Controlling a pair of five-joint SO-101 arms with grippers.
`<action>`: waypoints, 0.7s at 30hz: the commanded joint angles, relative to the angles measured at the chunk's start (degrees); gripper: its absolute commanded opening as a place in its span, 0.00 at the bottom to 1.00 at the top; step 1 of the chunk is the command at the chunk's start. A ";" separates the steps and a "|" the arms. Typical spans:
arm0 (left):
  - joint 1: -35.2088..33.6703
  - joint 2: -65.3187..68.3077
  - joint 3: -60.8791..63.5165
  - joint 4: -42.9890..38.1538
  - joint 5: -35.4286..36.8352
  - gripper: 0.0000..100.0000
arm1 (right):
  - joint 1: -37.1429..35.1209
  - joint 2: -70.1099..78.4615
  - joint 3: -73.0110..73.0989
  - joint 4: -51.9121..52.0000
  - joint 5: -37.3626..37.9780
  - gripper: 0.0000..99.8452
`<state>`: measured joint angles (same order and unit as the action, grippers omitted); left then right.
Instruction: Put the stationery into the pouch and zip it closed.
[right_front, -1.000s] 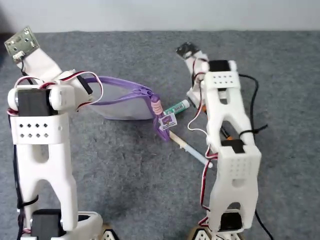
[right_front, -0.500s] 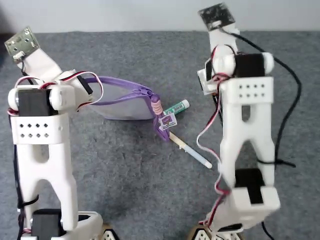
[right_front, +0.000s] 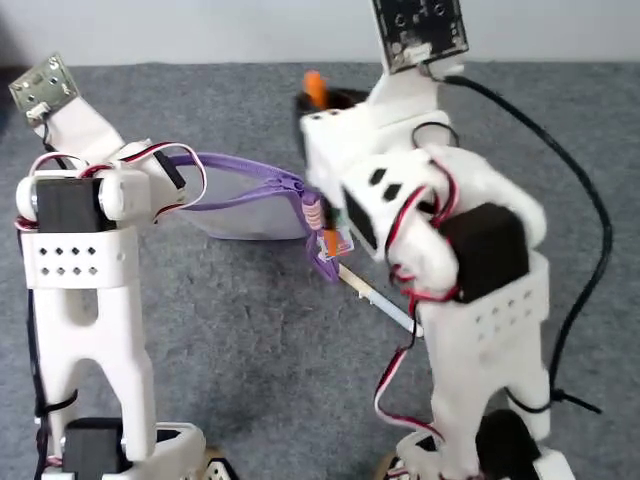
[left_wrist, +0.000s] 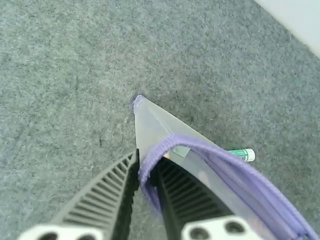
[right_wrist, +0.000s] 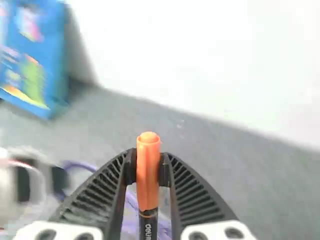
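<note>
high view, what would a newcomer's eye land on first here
The orange pen stands out first, clamped in the right gripper and held off the table beyond the pouch's zip end. Next comes the purple-trimmed clear pouch, one end pinched in the left gripper. A white pen lies on the grey table beside the zip end.

Purple-trimmed clear pouch (right_front: 245, 215), orange marker (right_wrist: 148, 170) w/ black barrel, green/white tube (left_wrist: 243, 154), grey felt table (right_front: 250, 340)

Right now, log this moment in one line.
left pincer: shut on pouch | right pincer: shut on orange pen | white pen: lying outside pouch
</note>
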<state>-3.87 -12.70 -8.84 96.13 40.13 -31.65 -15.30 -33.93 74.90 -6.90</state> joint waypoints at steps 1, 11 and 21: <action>0.26 0.44 1.54 -0.18 0.62 0.01 | -4.70 -1.98 -0.88 -8.48 -0.97 0.01; -0.18 0.26 1.54 -0.18 0.62 0.01 | -7.34 -0.75 13.19 -34.68 -0.35 0.01; -0.18 0.09 1.54 -0.18 0.62 0.01 | -7.43 -4.35 33.85 -49.54 9.76 0.01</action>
<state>-3.87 -12.88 -8.84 96.13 40.13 -38.86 -15.47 -2.81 27.52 0.66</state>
